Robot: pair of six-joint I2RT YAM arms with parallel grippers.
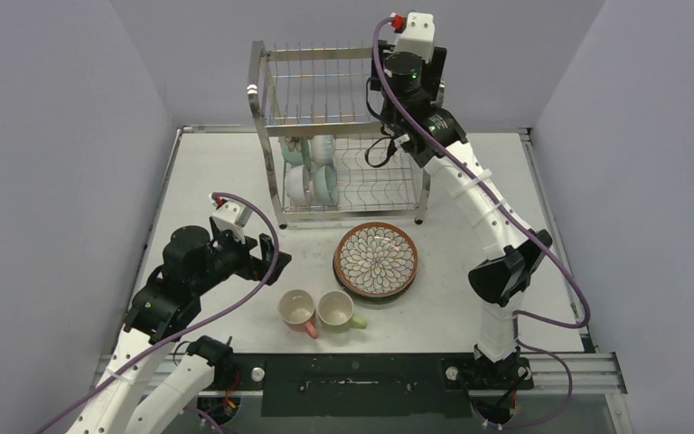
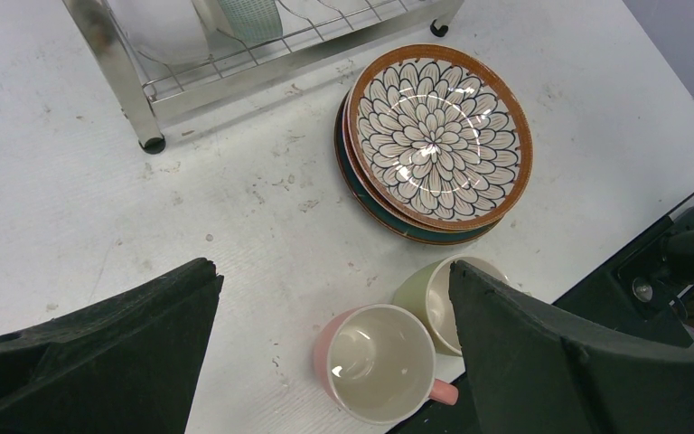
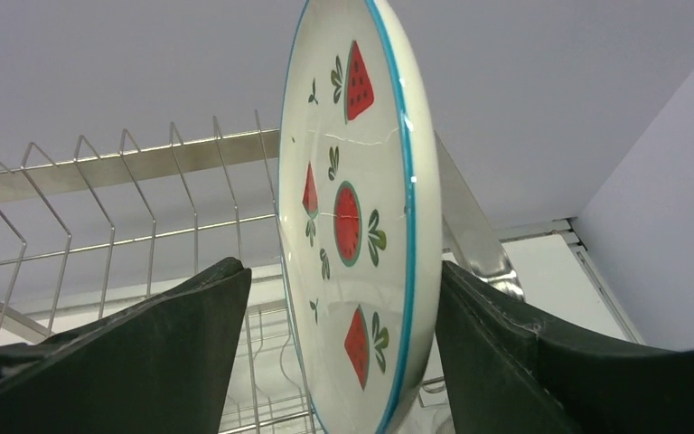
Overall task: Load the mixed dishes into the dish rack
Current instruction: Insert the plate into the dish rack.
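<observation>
The steel wire dish rack [image 1: 271,90] stands at the back of the table. In the right wrist view a white plate [image 3: 352,226] with red fruit motifs and a blue rim stands on edge among the upper-tier wires [image 3: 99,181]. My right gripper [image 3: 339,267] is open around it, with a clear gap at the left finger and the right finger close to the rim. Mint-green and white bowls [image 1: 312,172] sit in the lower tier. My left gripper [image 2: 332,269] hangs open above the pink mug [image 2: 381,362] and green mug [image 2: 425,298]. A petal-pattern plate [image 2: 438,136] tops a stack.
The plate stack [image 1: 377,259] lies just in front of the rack, and the mugs [image 1: 316,310] stand near the table's front edge. A rack foot [image 2: 152,143] is close to the left arm. Walls enclose the table on three sides.
</observation>
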